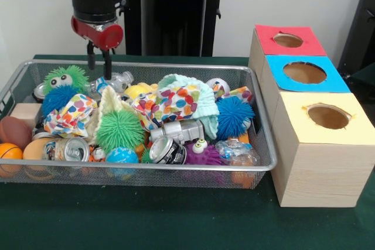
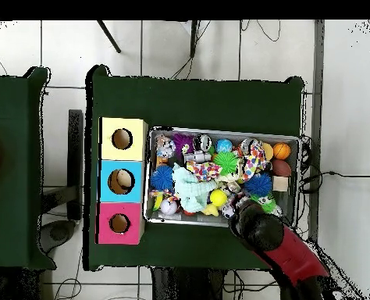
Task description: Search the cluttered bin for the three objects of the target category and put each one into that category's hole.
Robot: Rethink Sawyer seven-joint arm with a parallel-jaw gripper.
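Note:
The wire mesh bin (image 1: pixel 146 167) sits on the green table, piled with toys, cans and cloths. In it are a green spiky ball (image 1: pixel 119 130), a blue spiky ball (image 1: pixel 234 115), crushed cans (image 1: pixel 167 150), a polka-dot cloth (image 1: pixel 173 100) and a green fuzzy toy with eyes (image 1: pixel 65 77). My gripper (image 1: pixel 99 72) is open and empty. It hangs just above the bin's far left corner, over a crushed clear bottle (image 1: pixel 118 80). In the overhead view the arm (image 2: pixel 258 226) covers the gripper at the bin's (image 2: pixel 219 130) near edge.
Three wooden boxes with holes stand in a row to the right of the bin: red top (image 1: pixel 287 40), blue top (image 1: pixel 304 73), yellow top (image 1: pixel 328 116). A brown football (image 1: pixel 14 132) and an orange ball (image 1: pixel 9 151) lie at the bin's left end.

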